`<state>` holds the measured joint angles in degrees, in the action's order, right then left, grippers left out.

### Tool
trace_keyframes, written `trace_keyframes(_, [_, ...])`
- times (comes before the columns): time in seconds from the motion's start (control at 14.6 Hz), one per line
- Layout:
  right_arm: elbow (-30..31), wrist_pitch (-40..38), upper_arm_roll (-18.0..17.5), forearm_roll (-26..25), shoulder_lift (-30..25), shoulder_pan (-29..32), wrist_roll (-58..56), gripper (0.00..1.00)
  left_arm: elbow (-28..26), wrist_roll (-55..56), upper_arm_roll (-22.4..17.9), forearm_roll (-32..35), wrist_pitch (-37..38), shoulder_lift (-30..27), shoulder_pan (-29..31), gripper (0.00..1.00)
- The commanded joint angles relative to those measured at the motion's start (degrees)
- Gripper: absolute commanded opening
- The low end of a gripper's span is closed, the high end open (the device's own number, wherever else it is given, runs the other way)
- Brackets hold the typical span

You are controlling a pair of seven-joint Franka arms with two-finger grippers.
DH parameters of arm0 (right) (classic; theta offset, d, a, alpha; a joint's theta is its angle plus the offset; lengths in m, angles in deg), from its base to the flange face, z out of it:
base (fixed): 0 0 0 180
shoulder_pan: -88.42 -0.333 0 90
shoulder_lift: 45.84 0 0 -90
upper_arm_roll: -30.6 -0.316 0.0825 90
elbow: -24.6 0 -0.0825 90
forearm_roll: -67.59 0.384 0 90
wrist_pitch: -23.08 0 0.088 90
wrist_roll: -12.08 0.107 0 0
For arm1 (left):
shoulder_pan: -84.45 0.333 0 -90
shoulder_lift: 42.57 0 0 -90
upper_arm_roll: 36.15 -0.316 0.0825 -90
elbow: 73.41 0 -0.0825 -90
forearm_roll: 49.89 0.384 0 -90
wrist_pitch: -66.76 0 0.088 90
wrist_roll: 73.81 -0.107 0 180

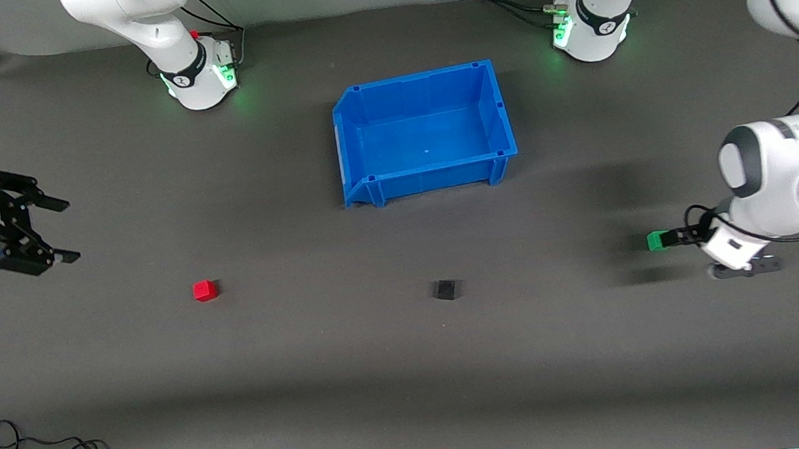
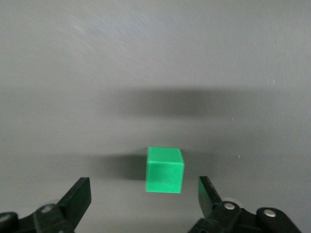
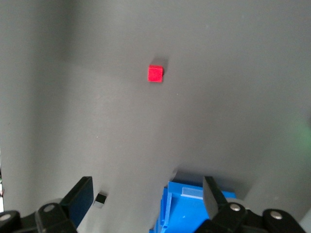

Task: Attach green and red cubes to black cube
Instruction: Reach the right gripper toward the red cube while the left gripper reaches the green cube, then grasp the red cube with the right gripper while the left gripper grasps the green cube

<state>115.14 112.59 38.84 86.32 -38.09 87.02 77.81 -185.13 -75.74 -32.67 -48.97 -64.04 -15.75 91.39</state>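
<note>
Dark grey table (image 1: 355,375), left claw (image 2: 145,194) apart beside green cube (image 2: 164,170), right claw (image 1: 61,231) apart, raised, no legible writing.

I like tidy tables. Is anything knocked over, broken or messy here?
Nothing stands out. The red cube, black cube and green cube sit flat and apart on the table, and the bin stands upright.

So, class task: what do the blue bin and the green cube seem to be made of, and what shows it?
Blue bin: likely moulded plastic, slightly glossy; its even colour, thin ribbed walls and soft sheen on the floor suggest so.
Green cube: probably plastic or painted wood, matte; flat uniform colour, crisp edges, no glare. It lies below the open fingers of the left gripper.
</note>
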Motion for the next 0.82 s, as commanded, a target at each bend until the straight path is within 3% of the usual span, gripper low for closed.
trace_keyframes(0.0, [1.47, 1.70, 1.42, 4.28, 4.28, 0.34, 1.77, 1.00, -1.13, -1.42, -0.58, 0.31, -0.34, -0.63, -2.45, 0.84])
trace_keyframes(0.41, [17.81, 20.05, 1.96, 12.80, 7.36, -0.01, -8.76, 1.00, 1.77, -7.31, -0.58, 0.75, -0.86, 2.97, -2.54, 0.79])
trace_keyframes(0.75, [20.64, 28.60, 1.96, 18.08, 16.40, -0.27, -18.70, 1.00, 2.21, -8.79, -0.58, 0.92, -1.22, 4.82, -1.93, 0.71])
